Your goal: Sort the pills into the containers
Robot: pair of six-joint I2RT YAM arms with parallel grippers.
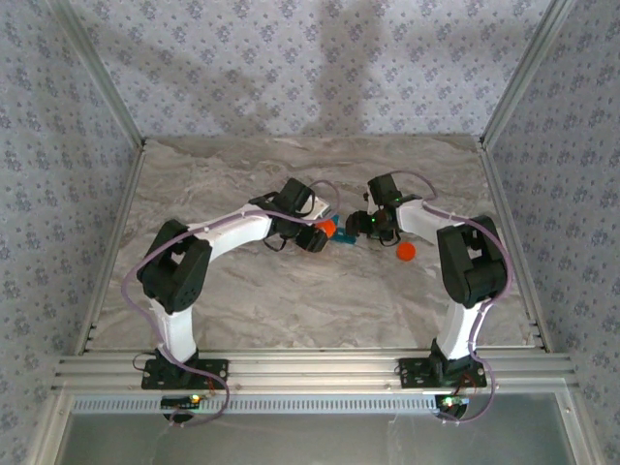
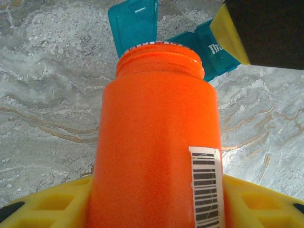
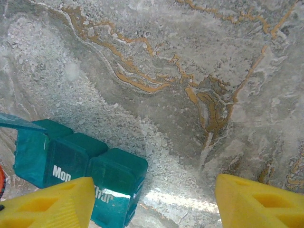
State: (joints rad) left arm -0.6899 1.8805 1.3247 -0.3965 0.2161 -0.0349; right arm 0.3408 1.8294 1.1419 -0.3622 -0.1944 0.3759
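Patterned wallpaper (image 1: 291, 58) closes in a grey marble counter (image 1: 242, 300), and both arms reach in to meet near its middle. The left end effector (image 2: 154, 209) is closed around an orange bottle (image 2: 156, 118). Its cap is off, and its open mouth points at the teal pill organiser (image 2: 209, 52), just short of it. One lid (image 2: 135, 23) of the organiser stands up behind the bottle's rim. An orange cap (image 1: 406, 251) lies on the counter near the right arm.

The right end effector (image 3: 154, 190) hangs low over the counter with its jaws spread wide and nothing between them. One finger (image 3: 52, 204) is right at the organiser's end compartment, while the other is well apart over bare marble. No pills can be seen, and the inside of the bottle is hidden.

The main risk looks like a spill. If the bottle tips too far or too fast, pills could pour out in a rush, miss the small open compartment and scatter across the counter. Nothing clamps the organiser, so a nudge from the bottle or the right finger could slide it or knock the lid shut. The two end effectors are also very close together, so they could bump each other.
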